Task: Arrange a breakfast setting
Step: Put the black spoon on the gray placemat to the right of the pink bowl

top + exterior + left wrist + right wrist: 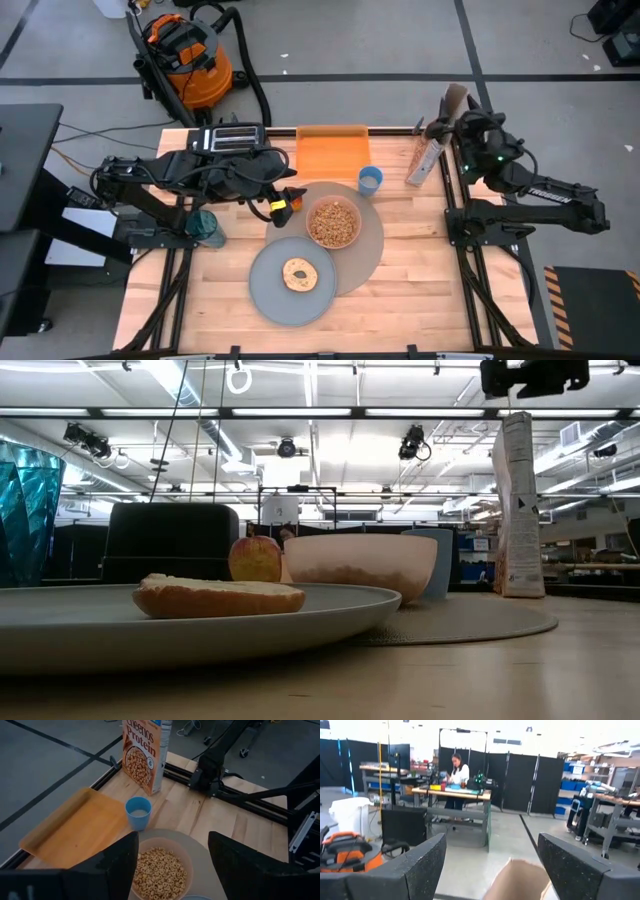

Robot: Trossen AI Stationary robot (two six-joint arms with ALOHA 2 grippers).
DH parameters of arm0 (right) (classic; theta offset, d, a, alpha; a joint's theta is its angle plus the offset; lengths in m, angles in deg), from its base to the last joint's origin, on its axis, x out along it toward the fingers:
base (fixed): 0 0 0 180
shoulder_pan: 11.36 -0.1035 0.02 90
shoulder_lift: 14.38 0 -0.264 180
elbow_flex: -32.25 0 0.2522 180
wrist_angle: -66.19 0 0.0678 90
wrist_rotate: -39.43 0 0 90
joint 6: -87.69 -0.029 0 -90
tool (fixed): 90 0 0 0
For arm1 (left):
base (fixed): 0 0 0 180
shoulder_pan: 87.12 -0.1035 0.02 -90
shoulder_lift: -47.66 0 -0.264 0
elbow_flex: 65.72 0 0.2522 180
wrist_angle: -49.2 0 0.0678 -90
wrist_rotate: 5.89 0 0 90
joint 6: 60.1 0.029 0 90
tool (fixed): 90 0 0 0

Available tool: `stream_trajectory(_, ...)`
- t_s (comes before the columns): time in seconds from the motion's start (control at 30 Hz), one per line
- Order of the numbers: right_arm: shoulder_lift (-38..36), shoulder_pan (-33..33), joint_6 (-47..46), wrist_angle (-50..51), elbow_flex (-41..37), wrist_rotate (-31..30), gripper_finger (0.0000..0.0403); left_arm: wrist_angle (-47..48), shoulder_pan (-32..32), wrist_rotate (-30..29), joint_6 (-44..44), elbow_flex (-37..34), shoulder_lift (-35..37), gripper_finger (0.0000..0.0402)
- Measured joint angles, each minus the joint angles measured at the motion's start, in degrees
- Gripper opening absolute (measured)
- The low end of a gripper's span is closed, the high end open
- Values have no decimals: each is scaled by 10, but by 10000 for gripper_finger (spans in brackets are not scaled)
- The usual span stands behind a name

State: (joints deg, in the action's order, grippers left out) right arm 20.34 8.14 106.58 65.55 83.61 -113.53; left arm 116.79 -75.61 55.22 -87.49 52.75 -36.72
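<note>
— Since the red-yellow apple point(283, 206) sits at the left edge of the large round grey-brown mat point(372, 250), just beside the small pink bowl of cereal rings point(333, 223), we should ask how it will handle.

— We judge it firm, smooth and rounded, so it may roll or slip. We would grip it across its widest part.

— And the left gripper point(287, 200)?

— In the high view it is right at the apple, but we cannot tell whether it holds it. In its wrist view, the fingers point(115, 865) stand well apart with nothing between them, so we call it released.

— What surrounds it?

— The halved bagel point(299, 274) lies on the smaller grey plate point(265, 290), which overlaps the mat's lower left. The small light-blue cup point(370, 180) stands at the mat's far edge, near the flat orange board point(332, 153).

— The right gripper point(455, 125)?

— It is over the upright cereal box point(424, 160), fingers point(415, 865) spread, touching nothing we can see.
</note>
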Motion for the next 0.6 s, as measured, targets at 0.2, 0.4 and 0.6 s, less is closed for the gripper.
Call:
stream_trajectory(0.2,0,-16,62,-87,0,22,323,0,0,0,2,0,0,247)
stream_trajectory(0.4,1,-60,56,-130,0,98,323,0,0,0,11,0,0,247)
stream_trajectory(0.6,16,-88,0,-132,2,345,323,0,0,0,38,0,0,247)
